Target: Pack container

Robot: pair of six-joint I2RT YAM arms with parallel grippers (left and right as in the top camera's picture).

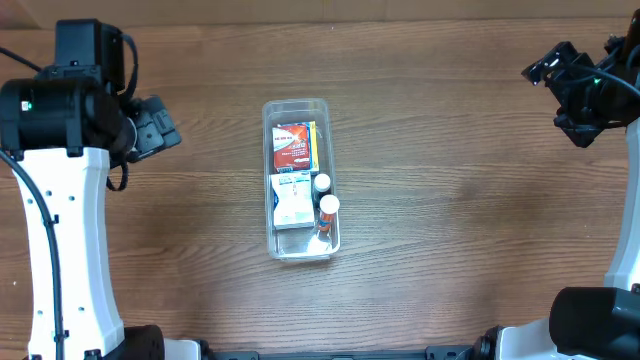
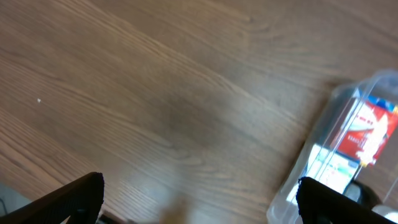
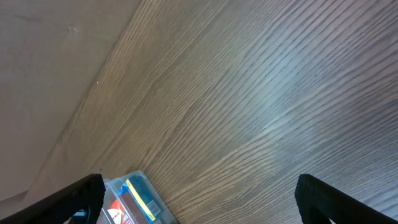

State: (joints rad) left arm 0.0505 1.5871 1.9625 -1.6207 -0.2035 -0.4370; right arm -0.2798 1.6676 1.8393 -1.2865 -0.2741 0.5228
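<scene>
The clear plastic container lies lengthwise at the table's middle. It holds a red and blue box, a white box and two white-capped bottles. It also shows in the left wrist view and in the right wrist view. My left gripper is open and empty, raised well to the left of the container. My right gripper is open and empty, raised at the far right.
The wooden table spreads around the container. The arms' white forearms show at the left and right edges.
</scene>
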